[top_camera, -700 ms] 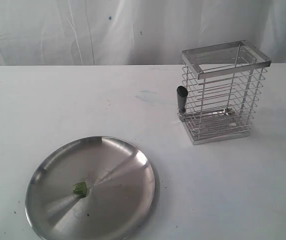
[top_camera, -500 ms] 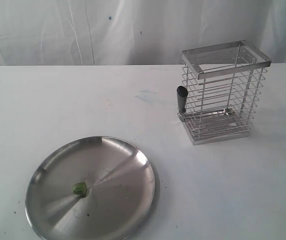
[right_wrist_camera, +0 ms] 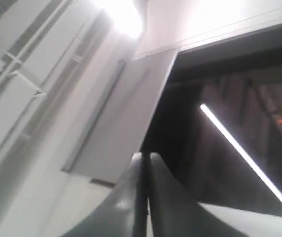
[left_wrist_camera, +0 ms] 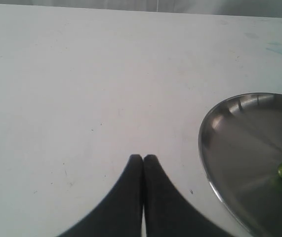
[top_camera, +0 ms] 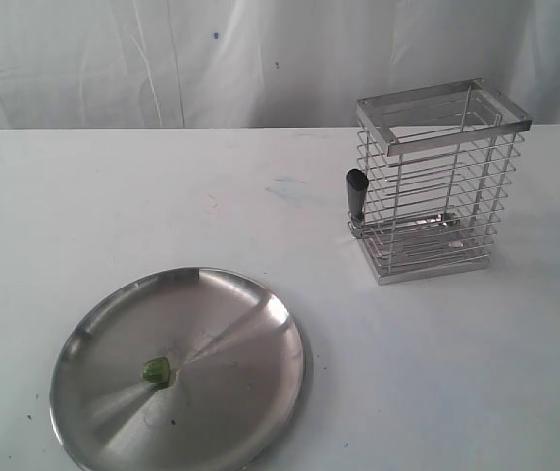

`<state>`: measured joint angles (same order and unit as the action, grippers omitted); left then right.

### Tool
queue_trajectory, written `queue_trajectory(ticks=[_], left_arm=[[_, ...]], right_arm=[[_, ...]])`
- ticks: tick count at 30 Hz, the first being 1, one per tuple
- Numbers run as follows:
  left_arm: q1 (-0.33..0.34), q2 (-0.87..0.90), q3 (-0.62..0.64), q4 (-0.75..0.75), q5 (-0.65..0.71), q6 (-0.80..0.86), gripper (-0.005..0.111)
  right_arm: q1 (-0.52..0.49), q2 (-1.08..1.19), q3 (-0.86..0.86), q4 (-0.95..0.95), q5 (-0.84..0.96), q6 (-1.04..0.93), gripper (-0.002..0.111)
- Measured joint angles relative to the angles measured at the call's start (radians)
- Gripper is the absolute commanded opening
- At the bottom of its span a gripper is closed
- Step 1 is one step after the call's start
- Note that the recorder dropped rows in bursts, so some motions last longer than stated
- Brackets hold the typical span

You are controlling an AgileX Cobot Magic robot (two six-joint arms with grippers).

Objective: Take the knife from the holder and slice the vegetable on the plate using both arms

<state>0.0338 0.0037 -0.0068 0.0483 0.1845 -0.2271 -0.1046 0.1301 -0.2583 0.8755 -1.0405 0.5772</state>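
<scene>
White table [top_camera: 113, 196] under a white cloth backdrop [top_camera: 113, 59]; neither arm shows in the exterior view.

- Tall rectangular holder [top_camera: 441, 186] of shiny steel wire stands upright, well apart from the plate.
- Slim knife [top_camera: 356, 196]: black handle pokes out low on the holder's side nearest the plate, blade lying inside near the base. Not yet drawn.
- Large round stainless-steel plate [top_camera: 230, 324] holds the tiny green vegetable [top_camera: 156, 370], whole, no slices visible.
- Left gripper [left_wrist_camera: 143, 158]: fingers pressed together, nothing held, over bare table beside the plate rim.
- Right gripper [right_wrist_camera: 145, 155]: fingers pressed together, nothing held, aimed up at ceiling and wall, away from the work.

Judgement: nothing done; fetching the knife, steadying the vegetable and slicing all remain.
</scene>
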Motion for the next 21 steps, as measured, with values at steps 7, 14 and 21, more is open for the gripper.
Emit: queue_trajectory(ticks=[7, 14, 21], left_arm=[[0.0, 0.0, 0.0, 0.0, 0.0, 0.0, 0.0], [0.0, 0.0, 0.0, 0.0, 0.0, 0.0, 0.0], [0.0, 0.0, 0.0, 0.0, 0.0, 0.0, 0.0]], right_arm=[[0.0, 0.329, -0.424, -0.548, 0.047, -0.166, 0.0], [0.004, 0.69, -0.706, -1.033, 0.863, -0.715, 0.0], [0.0, 1.138, -0.701, -1.059, 1.735, -0.83, 0.0]])
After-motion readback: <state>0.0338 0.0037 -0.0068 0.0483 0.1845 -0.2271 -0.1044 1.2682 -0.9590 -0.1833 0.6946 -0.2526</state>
